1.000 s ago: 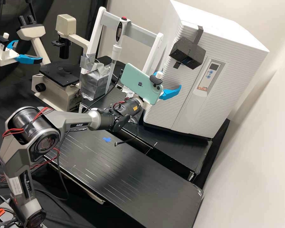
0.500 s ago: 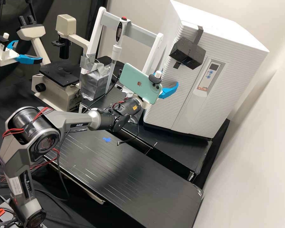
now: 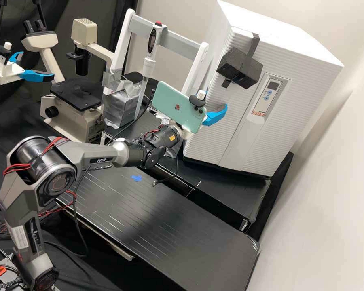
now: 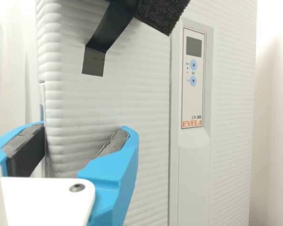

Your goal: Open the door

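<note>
Hand: fingers apart, set about the door's left edge; touch uncertain. Door looks shut, fronting the cabinet by the worktop's right edge. Probably stiff, fairly heavy, seal resisting; smooth skin may slip. Best hold: that left edge. White, finely ribbed; dark foam block high up, then control panel, blue-buttoned.

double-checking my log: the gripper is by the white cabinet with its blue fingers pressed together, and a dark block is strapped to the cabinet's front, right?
Not quite: the wrist view shows the gripper with its blue fingers apart. It is by the white cabinet, and a dark block is strapped to the cabinet's front.
</note>
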Action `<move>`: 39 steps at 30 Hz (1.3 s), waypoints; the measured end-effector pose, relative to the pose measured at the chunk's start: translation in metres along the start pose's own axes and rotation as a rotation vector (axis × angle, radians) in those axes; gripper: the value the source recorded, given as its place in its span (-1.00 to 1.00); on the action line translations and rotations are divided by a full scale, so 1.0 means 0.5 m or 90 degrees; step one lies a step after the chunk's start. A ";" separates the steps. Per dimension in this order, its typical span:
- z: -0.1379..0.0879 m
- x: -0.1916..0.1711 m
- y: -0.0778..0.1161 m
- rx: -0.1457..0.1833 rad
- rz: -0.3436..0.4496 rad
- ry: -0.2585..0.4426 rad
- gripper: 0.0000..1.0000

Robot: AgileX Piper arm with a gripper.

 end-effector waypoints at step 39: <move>0.090 -0.148 0.075 0.009 0.082 -0.006 -1.00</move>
